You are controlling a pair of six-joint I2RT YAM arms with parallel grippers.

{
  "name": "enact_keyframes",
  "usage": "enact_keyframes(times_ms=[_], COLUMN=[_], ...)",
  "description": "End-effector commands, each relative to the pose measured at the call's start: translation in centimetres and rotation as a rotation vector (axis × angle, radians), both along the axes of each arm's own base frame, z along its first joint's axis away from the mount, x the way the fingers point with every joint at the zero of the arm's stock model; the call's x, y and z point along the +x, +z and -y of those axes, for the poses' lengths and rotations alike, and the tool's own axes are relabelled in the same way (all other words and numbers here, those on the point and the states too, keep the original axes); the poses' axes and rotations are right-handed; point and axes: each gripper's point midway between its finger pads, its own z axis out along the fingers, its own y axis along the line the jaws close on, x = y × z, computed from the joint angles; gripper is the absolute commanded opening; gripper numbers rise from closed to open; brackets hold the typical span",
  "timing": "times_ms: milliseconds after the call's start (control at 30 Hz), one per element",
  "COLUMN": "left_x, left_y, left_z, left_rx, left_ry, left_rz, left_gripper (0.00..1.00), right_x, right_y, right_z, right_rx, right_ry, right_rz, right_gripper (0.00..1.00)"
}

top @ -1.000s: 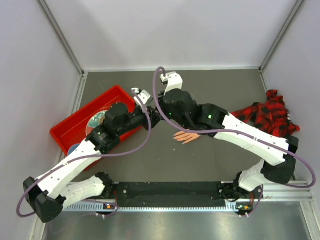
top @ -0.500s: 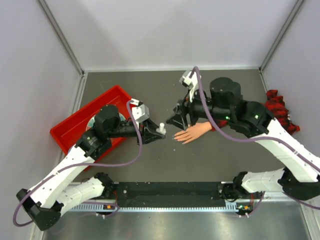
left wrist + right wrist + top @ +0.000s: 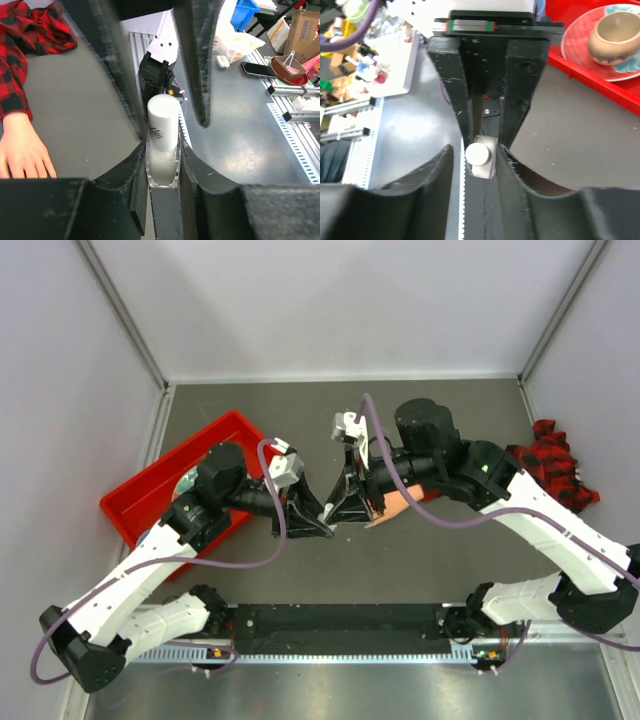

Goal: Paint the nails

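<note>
My left gripper is shut on a small clear bottle with a white cap and holds it above the table, cap pointing up. My right gripper is open, its jaws on either side of the cap with a gap on one side. The peach fake hand lies palm down just behind, mostly hidden by the right gripper. In the left wrist view its fingers show at the left, nails too small to make out. Its red-and-black plaid sleeve trails to the right.
A red tray stands at the left, behind the left arm. In the right wrist view it holds a pink plate and a beige bowl. A black rail runs along the table's near edge.
My right gripper has swung left and toward the near edge from above the fake hand to the bottle's cap. My left gripper has carried the bottle slightly toward the near edge and right to meet it.
</note>
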Motion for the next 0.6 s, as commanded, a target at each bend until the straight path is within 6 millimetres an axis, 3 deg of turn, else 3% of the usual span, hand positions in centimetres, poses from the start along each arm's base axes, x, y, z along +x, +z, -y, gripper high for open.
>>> enact_keyframes(times_ms=[0,67,100,200,233,300,333,367,400,467,567], left_x=[-0.2,0.0,0.4,4.2,7.9,11.7,15.2,16.7,18.3,19.5,19.0], left_y=[2.6,2.5,2.3,2.1,1.9,1.6,1.7,1.6,1.3,1.6,2.0], left_z=[0.1,0.1,0.1,0.1,-0.5,-1.8,-3.9,-5.1,-6.3,-7.1,-5.7], left_rx=[-0.069,-0.065,-0.057,-0.033,-0.010,0.016,0.037,0.046,0.061,0.053,0.008], left_ry=[-0.022,-0.009,0.012,0.242,0.457,0.676,0.908,1.017,1.134,1.209,1.133], left_rz=[0.071,0.071,0.070,0.128,0.156,0.173,0.186,0.178,0.167,0.184,0.204], left_gripper=[0.00,0.00,0.00,0.00,0.00,0.00,0.00,0.00,0.00,0.00,0.00], right_x=[-0.3,0.2,0.5,2.7,4.4,7.2,9.8,10.9,11.7,12.3,12.4], right_y=[1.3,1.3,1.4,0.8,0.4,-1.0,-2.0,-2.8,-3.9,-4.8,-4.7], right_z=[-0.3,-0.4,-0.5,-0.9,-1.0,-0.7,0.5,1.7,1.5,2.1,1.0], right_rx=[0.059,0.058,0.061,0.036,0.019,-0.047,-0.112,-0.162,-0.185,-0.224,-0.235], right_ry=[0.039,0.011,-0.006,-0.151,-0.264,-0.486,-0.734,-0.866,-0.978,-1.099,-1.123], right_rz=[0.015,0.019,0.016,0.000,0.028,0.053,0.137,0.147,0.092,0.088,0.066], right_gripper=[0.25,0.18,0.03,0.00,0.00,0.00,0.00,0.00,0.00,0.00,0.00])
